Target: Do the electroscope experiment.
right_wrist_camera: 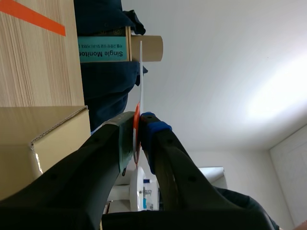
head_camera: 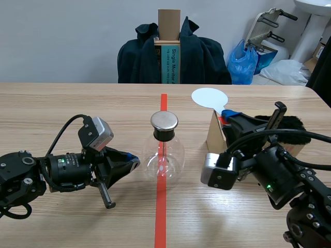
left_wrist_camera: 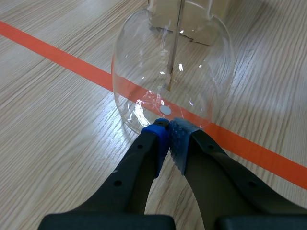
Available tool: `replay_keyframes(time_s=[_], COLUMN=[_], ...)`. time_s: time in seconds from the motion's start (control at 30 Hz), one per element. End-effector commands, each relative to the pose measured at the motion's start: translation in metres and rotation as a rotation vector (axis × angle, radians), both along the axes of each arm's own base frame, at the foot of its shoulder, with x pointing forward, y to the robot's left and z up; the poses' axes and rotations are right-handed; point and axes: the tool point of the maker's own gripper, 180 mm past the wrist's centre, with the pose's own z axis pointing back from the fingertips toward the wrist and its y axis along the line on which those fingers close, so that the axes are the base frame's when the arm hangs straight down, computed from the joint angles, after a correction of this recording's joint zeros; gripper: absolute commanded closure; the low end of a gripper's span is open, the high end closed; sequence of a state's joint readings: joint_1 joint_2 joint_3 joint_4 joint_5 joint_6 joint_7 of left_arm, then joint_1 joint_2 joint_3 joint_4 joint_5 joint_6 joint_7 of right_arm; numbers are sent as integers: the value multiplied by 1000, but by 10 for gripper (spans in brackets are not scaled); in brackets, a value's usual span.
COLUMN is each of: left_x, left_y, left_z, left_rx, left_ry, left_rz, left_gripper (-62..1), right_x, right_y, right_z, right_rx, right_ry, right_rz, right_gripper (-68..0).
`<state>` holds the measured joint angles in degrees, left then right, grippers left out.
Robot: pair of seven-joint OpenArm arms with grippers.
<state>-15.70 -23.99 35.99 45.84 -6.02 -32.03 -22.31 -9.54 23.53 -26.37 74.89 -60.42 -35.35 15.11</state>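
Left end effector, fingers together on nothing, tips right at the base of the glass electroscope flask; contact unclear. Flask stands upright on the table, metal cap on top. Right of flask, right end effector clamped on a white disc paddle, beside a cardboard box. Beyond flask, jacket-draped chair.

Clear round glass electroscope, black neck, silver cap, upright just ahead of the left gripper's closed tips, white round paddle held flat, stem pinched in the right gripper
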Motion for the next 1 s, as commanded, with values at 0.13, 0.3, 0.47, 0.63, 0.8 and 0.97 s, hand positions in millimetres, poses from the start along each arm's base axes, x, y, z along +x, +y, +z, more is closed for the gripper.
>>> replay_keyframes(time_s=[0.13, 0.3, 0.47, 0.63, 0.8, 0.97], left_x=[4, 4, 4, 4, 4, 4], left_y=[-2, -1, -1, -1, -1, -1], left_z=[9, 9, 9, 9, 9, 9], left_rx=[-26, -26, -26, -26, -26, -26], left_ry=[-18, -18, -18, -18, -18, -18], left_rz=[5, 5, 5, 5, 5, 5], left_gripper=[-27, -27, -27, -27, -27, -27], right_x=[6, 0, -10, -21, -28, -31], right_y=[-3, 8, 22, 34, 42, 45], right_z=[14, 14, 13, 12, 12, 12], right_rx=[1, -4, -11, -21, -25, -27], right_ry=[-44, -47, -51, -56, -58, -59], right_rz=[2, 71, 165, 257, 318, 341], right_gripper=[-7, -7, -7, -7, -7, -7])
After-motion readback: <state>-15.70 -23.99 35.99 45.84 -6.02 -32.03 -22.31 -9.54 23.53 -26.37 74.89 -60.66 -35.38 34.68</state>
